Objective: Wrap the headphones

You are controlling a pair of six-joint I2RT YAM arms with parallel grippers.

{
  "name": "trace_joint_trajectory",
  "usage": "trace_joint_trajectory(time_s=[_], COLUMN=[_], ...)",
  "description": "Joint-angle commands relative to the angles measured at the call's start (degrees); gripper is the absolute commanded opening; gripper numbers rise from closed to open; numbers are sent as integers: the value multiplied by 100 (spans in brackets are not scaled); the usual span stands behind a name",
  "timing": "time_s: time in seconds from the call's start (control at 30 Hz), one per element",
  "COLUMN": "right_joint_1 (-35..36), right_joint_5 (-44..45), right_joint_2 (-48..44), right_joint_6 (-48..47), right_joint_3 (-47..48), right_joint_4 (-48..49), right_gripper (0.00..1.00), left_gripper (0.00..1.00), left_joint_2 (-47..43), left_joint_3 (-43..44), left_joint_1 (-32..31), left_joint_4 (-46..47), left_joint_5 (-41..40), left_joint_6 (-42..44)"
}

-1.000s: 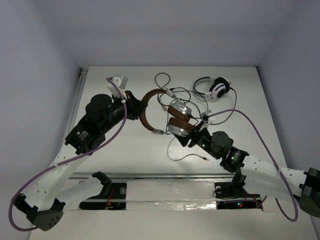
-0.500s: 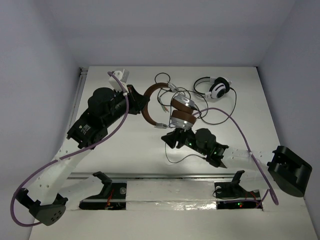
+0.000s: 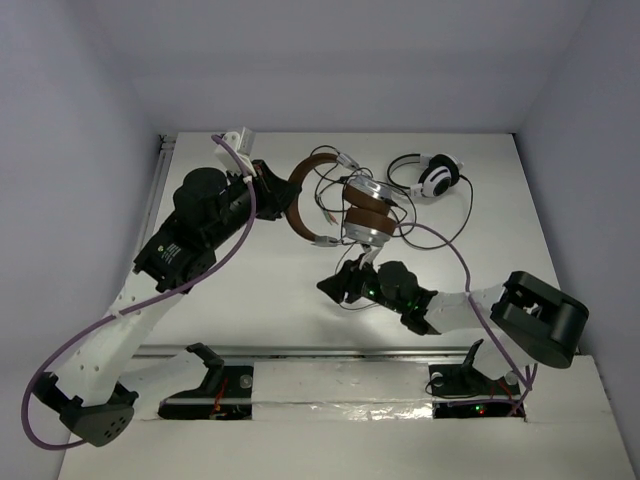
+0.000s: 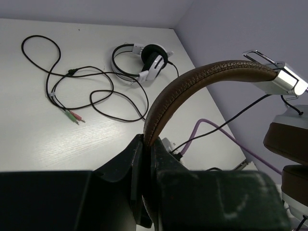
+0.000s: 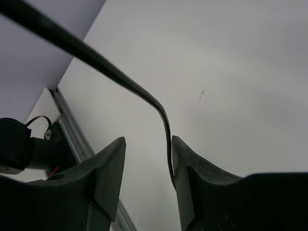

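Headphones (image 3: pixel 365 212) are up in the upper middle of the overhead frame. The left gripper (image 3: pixel 280 198) is clamped tight on the brown headband (image 4: pixel 202 79) from the left side, and the silver ear cups (image 3: pixel 368 232) are off to the right of it. Their thin black cable (image 5: pixel 120 77) runs down-frame into the right gripper (image 3: pixel 335 285), whose jaws stand apart with the cable passing between them, right up against one finger. White-and-black headphones (image 3: pixel 432 177) lie on the bench (image 3: pixel 250 300) toward the upper right, well apart from both grippers.
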Motion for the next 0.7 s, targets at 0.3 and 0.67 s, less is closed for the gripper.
trace_joint_trajectory(time_s=[0.3, 0.67], right_joint_1=[427, 1587], right_joint_5=[-513, -73], right_joint_2=[-11, -1592], right_joint_6=[552, 710], right_joint_3=[-507, 195], right_joint_4=[443, -3017], right_gripper=[9, 0], left_gripper=[0, 0], left_joint_2=[139, 341], left_joint_3=[-91, -997], left_joint_1=[74, 74], left_joint_4=[1382, 1902], left_joint_5=[-935, -2938], left_joint_6=[-580, -659])
